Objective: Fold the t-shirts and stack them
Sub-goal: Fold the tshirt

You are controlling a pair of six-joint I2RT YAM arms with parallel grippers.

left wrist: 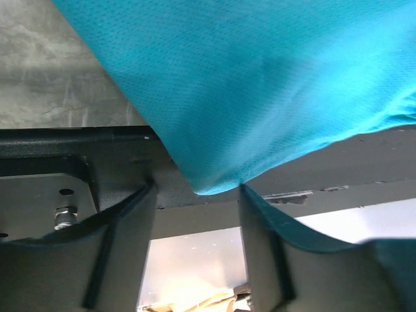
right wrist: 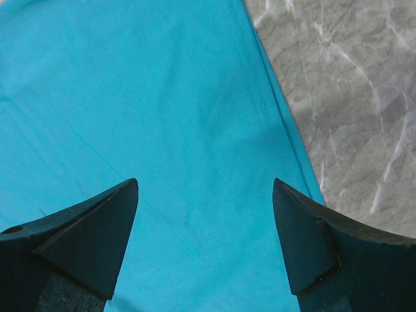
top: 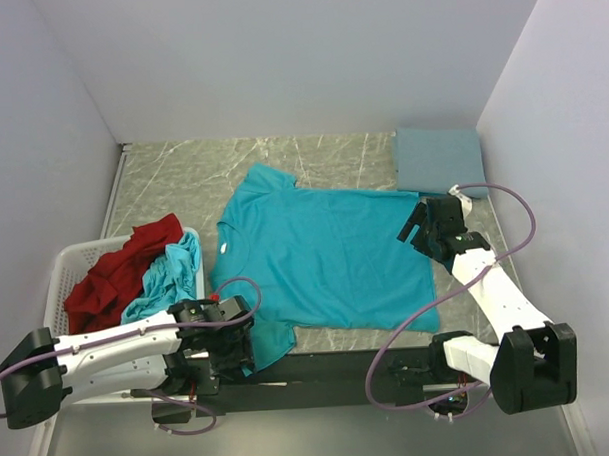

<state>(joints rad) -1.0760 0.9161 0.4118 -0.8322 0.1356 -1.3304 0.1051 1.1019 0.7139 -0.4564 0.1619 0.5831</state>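
A bright teal t-shirt point(top: 325, 252) lies spread flat on the marble table, its near-left sleeve point(top: 273, 339) hanging over the front edge. My left gripper point(top: 236, 340) is open at that sleeve. In the left wrist view the sleeve's tip point(left wrist: 260, 97) hangs between the tips of my left gripper point(left wrist: 197, 185). My right gripper point(top: 417, 227) is open just above the shirt's right side. In the right wrist view my right gripper point(right wrist: 205, 183) spreads over the teal cloth point(right wrist: 130, 97) beside its hem point(right wrist: 266, 110). A folded grey-blue shirt point(top: 440, 160) lies at the back right.
A white lattice basket point(top: 71, 266) at the left holds a red shirt point(top: 121, 269) and another teal shirt point(top: 171, 278). Grey walls close in the table on three sides. Bare marble point(right wrist: 351, 97) shows right of the hem. A dark rail point(left wrist: 78, 146) runs along the table's front edge.
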